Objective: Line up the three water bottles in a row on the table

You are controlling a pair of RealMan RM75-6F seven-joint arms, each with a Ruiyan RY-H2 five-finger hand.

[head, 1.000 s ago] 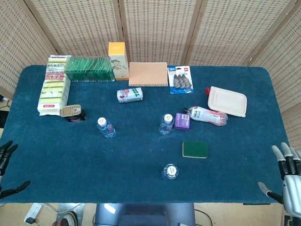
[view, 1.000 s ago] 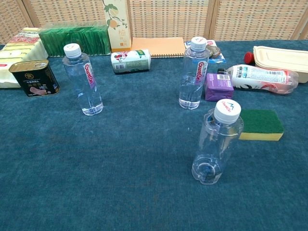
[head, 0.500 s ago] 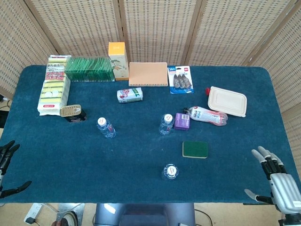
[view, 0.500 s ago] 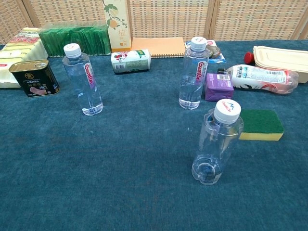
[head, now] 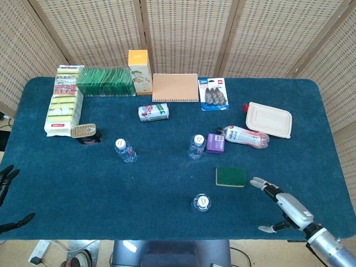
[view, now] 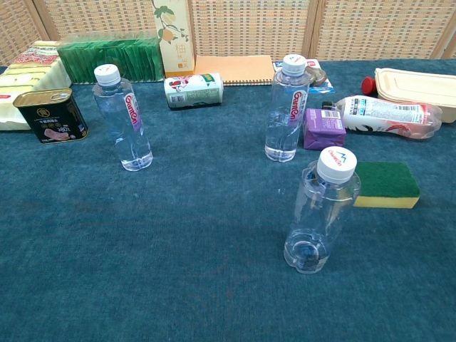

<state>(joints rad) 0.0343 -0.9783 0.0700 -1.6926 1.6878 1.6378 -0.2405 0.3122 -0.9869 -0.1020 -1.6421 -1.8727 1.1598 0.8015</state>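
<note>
Three clear water bottles stand upright on the blue table. One bottle (head: 125, 150) (view: 123, 119) is left of centre, a second bottle (head: 196, 146) (view: 288, 109) stands mid-table beside a purple box (head: 215, 143), and a third bottle (head: 202, 203) (view: 320, 211) is near the front edge. In the head view my right hand (head: 282, 205) hovers open over the front right of the table, well right of the nearest bottle, holding nothing. My left hand (head: 6, 192) shows only as dark fingers at the left edge, off the table, spread and holding nothing. Neither hand appears in the chest view.
A green sponge (head: 231, 176) lies between the front bottle and my right hand. Behind are a lying bottle with a black cap (head: 246, 136), a beige lunch box (head: 269, 119), a can (head: 153, 112), a tin (head: 84, 132), a notebook (head: 175, 87) and green packs (head: 105, 81).
My right hand has moved left from the table's right front corner in over the cloth, toward the front bottle. The bottles and my left hand have stayed put.
</note>
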